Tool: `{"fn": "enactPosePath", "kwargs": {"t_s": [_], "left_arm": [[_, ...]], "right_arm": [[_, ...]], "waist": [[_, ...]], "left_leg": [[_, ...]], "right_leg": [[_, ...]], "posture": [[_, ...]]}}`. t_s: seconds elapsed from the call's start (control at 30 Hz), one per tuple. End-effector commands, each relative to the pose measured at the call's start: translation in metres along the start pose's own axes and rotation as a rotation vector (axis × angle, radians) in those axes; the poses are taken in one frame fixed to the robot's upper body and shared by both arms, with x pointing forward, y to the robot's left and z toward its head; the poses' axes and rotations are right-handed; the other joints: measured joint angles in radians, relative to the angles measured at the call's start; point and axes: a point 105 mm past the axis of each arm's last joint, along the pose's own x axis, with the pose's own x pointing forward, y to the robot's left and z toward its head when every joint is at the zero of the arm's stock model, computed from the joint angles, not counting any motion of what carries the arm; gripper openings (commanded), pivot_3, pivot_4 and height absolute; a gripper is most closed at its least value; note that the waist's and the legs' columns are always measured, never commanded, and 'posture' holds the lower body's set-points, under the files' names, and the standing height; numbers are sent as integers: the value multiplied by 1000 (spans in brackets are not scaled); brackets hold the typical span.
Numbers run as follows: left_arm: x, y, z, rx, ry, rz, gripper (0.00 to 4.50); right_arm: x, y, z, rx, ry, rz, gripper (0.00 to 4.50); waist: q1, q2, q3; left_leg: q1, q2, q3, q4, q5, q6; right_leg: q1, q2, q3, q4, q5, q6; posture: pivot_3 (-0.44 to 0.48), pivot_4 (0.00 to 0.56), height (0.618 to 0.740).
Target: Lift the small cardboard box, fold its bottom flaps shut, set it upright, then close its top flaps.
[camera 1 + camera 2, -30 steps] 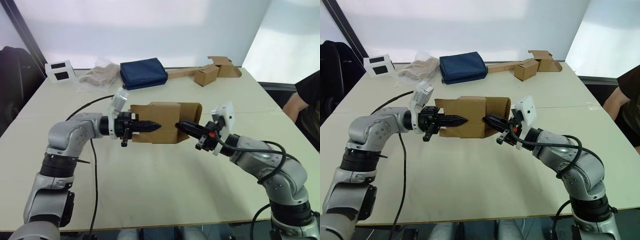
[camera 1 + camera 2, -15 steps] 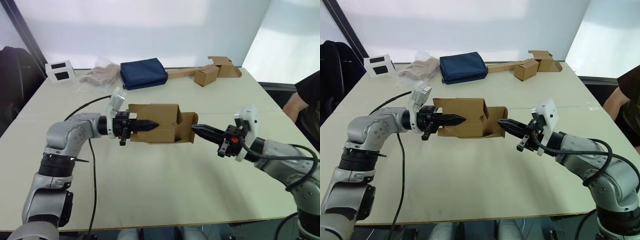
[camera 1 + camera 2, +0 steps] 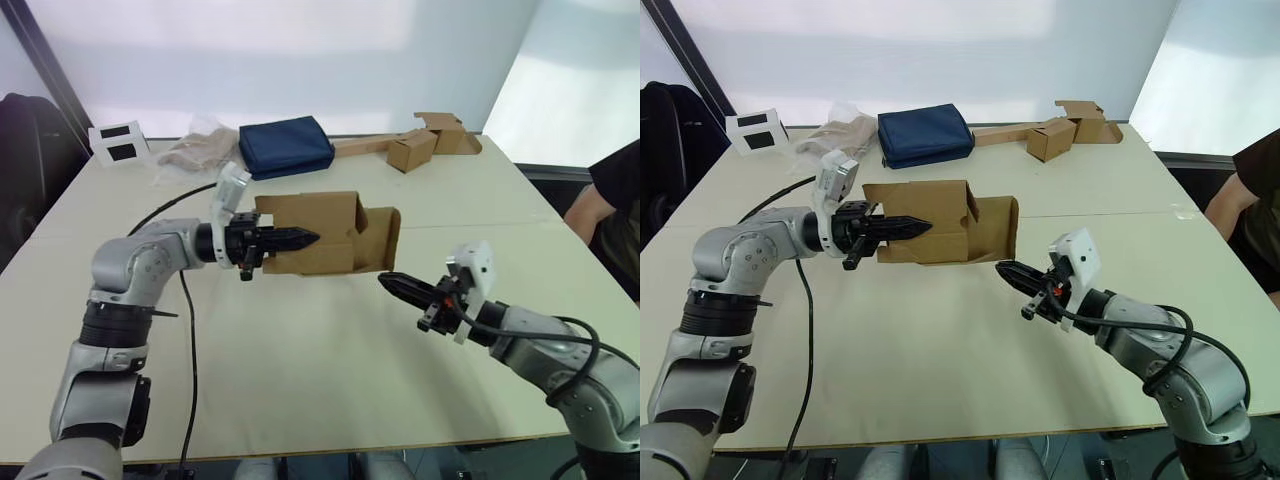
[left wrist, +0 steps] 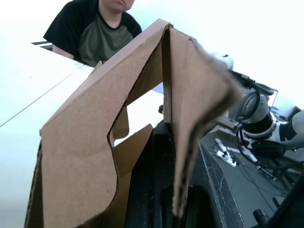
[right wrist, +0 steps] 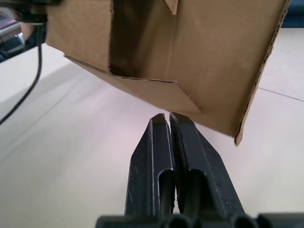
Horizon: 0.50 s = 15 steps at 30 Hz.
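The small cardboard box [image 3: 330, 235] hangs a little above the table, lying on its side with its open end to the right. My left gripper [image 3: 305, 238] is shut on its near wall, one finger [image 4: 156, 185] inside the box. At the open end a flap [image 3: 384, 238] sticks out unfolded, and a shorter one [image 5: 156, 90] slants below the opening; I cannot tell if these are the bottom flaps or the top flaps. My right gripper [image 3: 387, 282] is shut and empty, below and right of the open end, with its fingertips [image 5: 161, 121] just under the box's lower edge.
At the back of the table lie a dark blue pouch [image 3: 286, 146], a crumpled plastic bag [image 3: 195, 150], a white block with black labels [image 3: 118, 142] and a smaller tan box with a long strip [image 3: 412, 150]. A black cable [image 3: 188, 330] trails left. A person [image 3: 615, 200] sits at the right.
My right gripper has drawn back from the box's open end and dropped lower and nearer. The left gripper has lifted the box slightly, and the end flap now stands out.
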Motion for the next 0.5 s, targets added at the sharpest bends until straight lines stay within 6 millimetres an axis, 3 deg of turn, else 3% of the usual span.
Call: {"fn": "enactPosePath", "kwargs": {"t_s": [0.03, 0.5], "left_arm": [[2, -11, 12, 47, -25, -36, 0], [5, -14, 11, 32, -36, -45, 0]], "right_arm": [[5, -1, 12, -47, -48, 1, 96], [27, 28, 40, -71, -125, 194, 96]], "waist": [[0, 0, 0], [0, 0, 0]], "left_leg": [[0, 0, 0, 0, 0, 0], [0, 0, 0, 0, 0, 0]], "right_leg": [[0, 0, 0, 0, 0, 0], [0, 0, 0, 0, 0, 0]], "posture": [[0, 150, 740], [0, 150, 740]]}}
